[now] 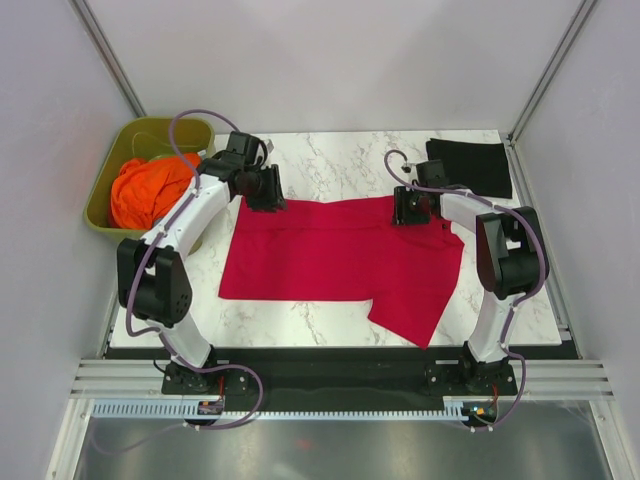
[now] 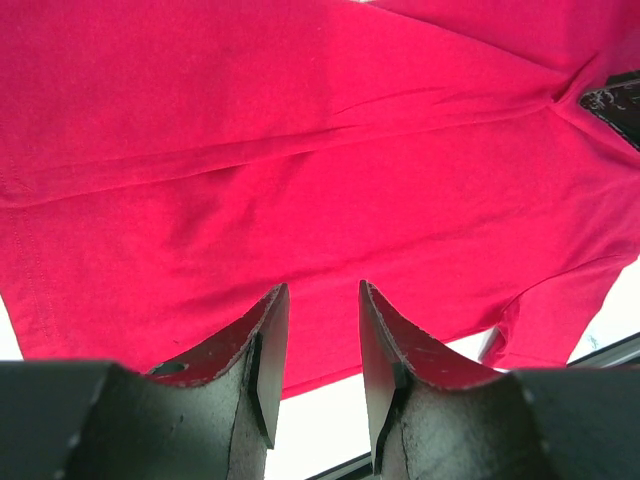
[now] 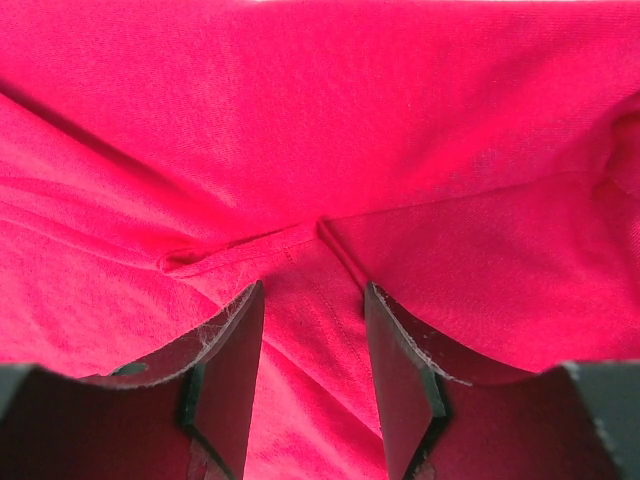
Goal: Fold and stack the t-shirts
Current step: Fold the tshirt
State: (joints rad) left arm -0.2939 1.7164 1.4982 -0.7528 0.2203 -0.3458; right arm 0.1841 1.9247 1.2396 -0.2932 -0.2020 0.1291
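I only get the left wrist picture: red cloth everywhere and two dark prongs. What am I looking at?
Observer: A red t-shirt spread flat on a marble table; the prongs are the left pincer at its far edge.
Operator: Is there a second arm?
Observer: Yes, the right pincer sits at the same far edge, jaws open.
Operator: Any other clothes?
Observer: A black t-shirt lies in the far right corner.
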